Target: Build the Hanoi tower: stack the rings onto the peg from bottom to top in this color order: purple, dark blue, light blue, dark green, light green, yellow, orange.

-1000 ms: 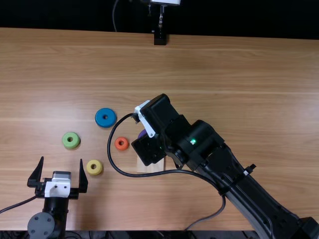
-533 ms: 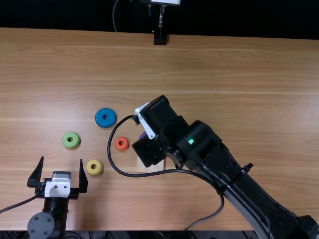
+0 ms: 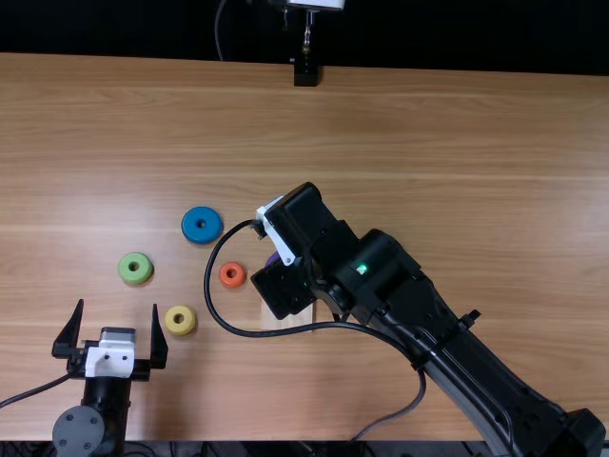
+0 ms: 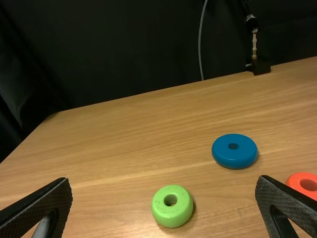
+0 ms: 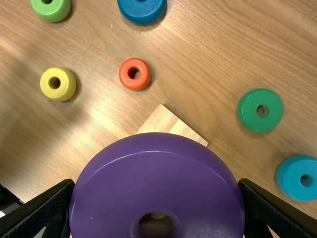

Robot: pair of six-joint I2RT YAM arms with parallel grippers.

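Note:
My right gripper (image 3: 285,288) hangs over the wooden base (image 3: 272,318), the purple ring (image 3: 273,258) peeking out beside it. In the right wrist view, my right gripper (image 5: 156,184) is shut on the purple ring (image 5: 158,173), which covers most of the base (image 5: 171,124); the peg is hidden. Around it lie the orange ring (image 5: 134,74), yellow ring (image 5: 58,84), dark green ring (image 5: 260,110) and light blue ring (image 5: 298,178). Left of the base are the dark blue ring (image 3: 202,225) and light green ring (image 3: 135,268). My left gripper (image 3: 118,305) stands open; its wrist view shows the gripper (image 4: 164,181) apart from the light green ring (image 4: 172,206).
The right arm's black cable (image 3: 276,334) loops beside its gripper and across the near side of the base. At the table's far edge stands a small black mount (image 3: 305,74). Bare wood (image 3: 428,124) stretches behind the right arm.
The right arm's forearm and wrist have shifted very slightly, with its gripper staying over the base and holding the purple ring. The left arm and the loose rings seen from above are unmoved.

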